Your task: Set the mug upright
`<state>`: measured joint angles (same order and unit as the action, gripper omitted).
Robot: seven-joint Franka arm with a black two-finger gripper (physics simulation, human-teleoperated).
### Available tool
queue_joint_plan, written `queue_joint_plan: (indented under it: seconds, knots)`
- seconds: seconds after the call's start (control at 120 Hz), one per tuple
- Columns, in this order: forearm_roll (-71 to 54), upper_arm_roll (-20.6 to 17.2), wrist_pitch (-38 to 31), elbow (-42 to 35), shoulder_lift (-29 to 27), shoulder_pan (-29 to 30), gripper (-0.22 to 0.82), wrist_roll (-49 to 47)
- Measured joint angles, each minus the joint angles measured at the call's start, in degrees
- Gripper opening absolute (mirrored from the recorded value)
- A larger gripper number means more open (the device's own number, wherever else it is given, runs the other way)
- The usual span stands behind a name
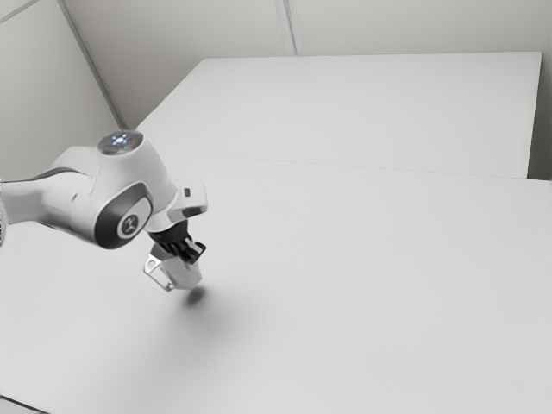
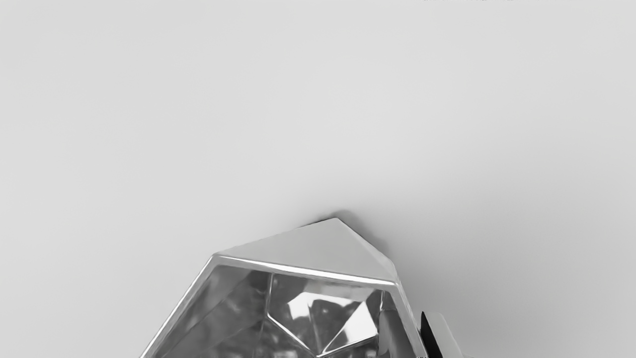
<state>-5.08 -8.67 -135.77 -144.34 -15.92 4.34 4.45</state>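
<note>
In the exterior view my gripper [image 1: 191, 251] points down over the mug [image 1: 182, 274], its black fingers at the mug's upper part. The silvery, faceted mug is tilted, its handle side toward the exterior view's left. The wrist view looks into the open mouth of the mug [image 2: 303, 251]. There my gripper [image 2: 416, 332] is at the mug's wall, one fingertip outside it and a grey shape like the other finger just inside. It looks shut on that wall. The mug's base is mostly hidden.
A broad white table [image 1: 371, 285] lies under the mug, with a dark shadow close below it. Another white tabletop [image 1: 362, 108] stands behind, and pale walls rise beyond. A dark cable-like line crosses the exterior view's lower left corner.
</note>
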Motion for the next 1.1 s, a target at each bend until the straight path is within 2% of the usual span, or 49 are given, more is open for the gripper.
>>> queue_joint_plan:
  seconds: [0.733, 0.833, 1.1]
  knots:
    - [-0.8, 0.1, -3.7, 0.0, 7.3, 0.4, -0.16, -6.6]
    - [-0.5, 0.1, -4.0, -0.1, 7.4, 0.4, -0.08, -6.7]
    - [0.5, 0.0, -3.8, 0.6, 5.6, 0.2, 0.24, -6.9]
